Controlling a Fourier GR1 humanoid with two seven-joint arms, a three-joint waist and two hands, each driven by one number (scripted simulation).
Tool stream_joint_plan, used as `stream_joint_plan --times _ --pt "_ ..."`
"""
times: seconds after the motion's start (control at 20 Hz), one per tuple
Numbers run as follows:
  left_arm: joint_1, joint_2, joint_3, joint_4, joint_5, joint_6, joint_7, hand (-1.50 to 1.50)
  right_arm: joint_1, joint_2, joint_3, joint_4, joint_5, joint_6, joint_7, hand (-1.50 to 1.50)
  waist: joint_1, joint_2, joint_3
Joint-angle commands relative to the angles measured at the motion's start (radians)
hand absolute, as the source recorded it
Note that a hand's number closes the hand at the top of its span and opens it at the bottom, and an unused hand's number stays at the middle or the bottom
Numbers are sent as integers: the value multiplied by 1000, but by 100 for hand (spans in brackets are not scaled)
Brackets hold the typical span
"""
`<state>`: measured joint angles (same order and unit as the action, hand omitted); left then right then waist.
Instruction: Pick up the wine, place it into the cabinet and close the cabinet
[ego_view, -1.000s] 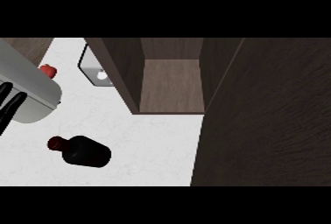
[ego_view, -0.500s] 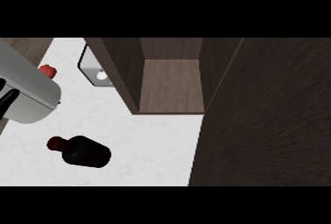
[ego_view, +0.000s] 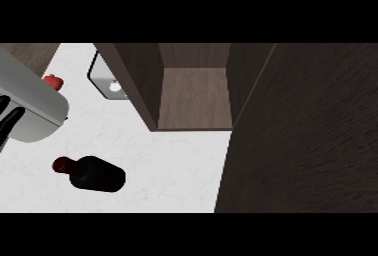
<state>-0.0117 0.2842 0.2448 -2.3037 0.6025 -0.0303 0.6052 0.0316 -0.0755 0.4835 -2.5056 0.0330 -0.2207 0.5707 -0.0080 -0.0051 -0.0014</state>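
Observation:
The wine bottle, dark with a red cap, lies on its side on the white counter, cap pointing left. It sits in front of and to the left of the open cabinet, whose wooden shelf shows nothing on it. A large grey object stands at the left edge, up and left of the bottle and apart from it. Only straight black fingers of my left hand show at the edge, holding nothing. My right hand does not show.
The cabinet's open door fills the right side as a tall dark panel. A small red object and a grey-rimmed item sit at the back left beside the cabinet's wall.
My left hand has slid further left, so less of its fingers shows. The bottle and the cabinet door have not moved.

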Motion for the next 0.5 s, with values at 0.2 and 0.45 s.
stream_joint_plan --times 0.2,0.45 --pt "48 -43 -27 61 -26 -84 -78 -150 30 -76 41 -206 130 -41 89 -150 -7 -1 0" --pt "78 -103 -72 170 -161 -141 -212 -150 -13 -69 69 -154 156 -76 86 -150 -6 2 0"
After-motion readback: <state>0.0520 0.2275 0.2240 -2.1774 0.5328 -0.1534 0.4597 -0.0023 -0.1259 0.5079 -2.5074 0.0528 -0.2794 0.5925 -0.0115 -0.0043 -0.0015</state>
